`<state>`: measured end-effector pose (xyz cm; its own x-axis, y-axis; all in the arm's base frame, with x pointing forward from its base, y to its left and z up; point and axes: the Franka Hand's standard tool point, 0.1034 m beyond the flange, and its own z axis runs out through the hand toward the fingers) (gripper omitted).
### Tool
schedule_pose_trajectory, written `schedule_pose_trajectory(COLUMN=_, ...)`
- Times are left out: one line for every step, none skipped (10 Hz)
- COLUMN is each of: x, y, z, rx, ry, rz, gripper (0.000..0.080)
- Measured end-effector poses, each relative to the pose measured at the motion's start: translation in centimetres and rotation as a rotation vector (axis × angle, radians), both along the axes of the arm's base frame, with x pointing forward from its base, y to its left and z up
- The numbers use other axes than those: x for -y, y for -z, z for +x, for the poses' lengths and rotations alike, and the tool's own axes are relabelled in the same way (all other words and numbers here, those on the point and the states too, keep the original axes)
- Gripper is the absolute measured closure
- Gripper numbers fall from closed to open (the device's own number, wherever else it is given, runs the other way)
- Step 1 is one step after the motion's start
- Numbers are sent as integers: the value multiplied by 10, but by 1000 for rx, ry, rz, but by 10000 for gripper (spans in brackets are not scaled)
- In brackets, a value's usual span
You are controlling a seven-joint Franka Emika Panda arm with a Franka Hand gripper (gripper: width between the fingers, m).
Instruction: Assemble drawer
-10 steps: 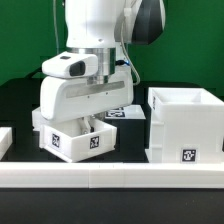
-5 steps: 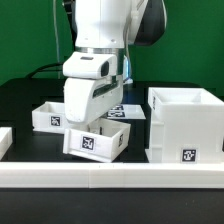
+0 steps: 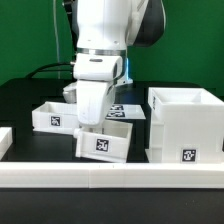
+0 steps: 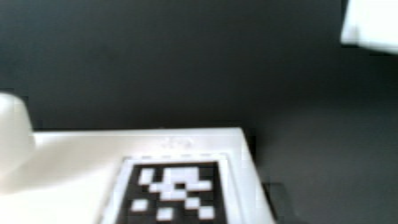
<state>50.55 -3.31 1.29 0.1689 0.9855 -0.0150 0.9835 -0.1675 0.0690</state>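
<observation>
In the exterior view the gripper stands over the small drawer box, its jaws clamped on the back wall. The box is tilted, near the drawer cabinet, and further toward the exterior view's right than a second ago. In the wrist view the box's tag lies close under the jaws.

Glossy white arm, rounded casings, dark grey joint cap

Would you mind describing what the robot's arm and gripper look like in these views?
The arm is glossy white with rounded casings and a black joint section higher up. A small blue light glows behind the wrist, and a thin dark cable runs alongside. The gripper is a white, blocky hand; its fingertips are hidden by the small drawer box.
</observation>
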Motion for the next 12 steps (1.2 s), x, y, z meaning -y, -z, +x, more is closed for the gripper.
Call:
schedule_pose_trajectory(x=-4, y=-1, z=3, rx=19, ry=-7, rz=2, gripper=758)
schedule_pose_trajectory(x=-4, y=-1, z=4, rx=21, ry=-7, rz=2, gripper=758)
schedule_pose_trajectory(x=-4, y=0, z=4, rx=44, ry=-6, rz=3, gripper=758)
schedule_pose_trajectory(x=-4, y=1, z=3, rx=39, ry=-6, rz=3, gripper=758)
schedule_pose_trajectory(x=-4, y=1, z=3, rx=38, ry=-6, rz=3, gripper=758)
schedule_pose_trajectory(x=-6, y=1, z=5, rx=37, ry=-10, rz=4, gripper=758)
schedule_pose_trajectory(x=-8, y=1, z=6, rx=27, ry=-15, rz=3, gripper=758)
schedule_pose_trajectory(x=-8, y=1, z=5, rx=20, ry=-14, rz=2, gripper=758)
schedule_pose_trajectory(x=-5, y=1, z=3, rx=-6, ry=-9, rz=1, gripper=758)
schedule_pose_trajectory(x=-4, y=2, z=2, rx=-18, ry=-8, rz=0, gripper=758)
schedule_pose_trajectory(x=-3, y=2, z=2, rx=-37, ry=-6, rz=-1, gripper=758)
schedule_pose_trajectory(x=-3, y=3, z=0, rx=-43, ry=-5, rz=-1, gripper=758)
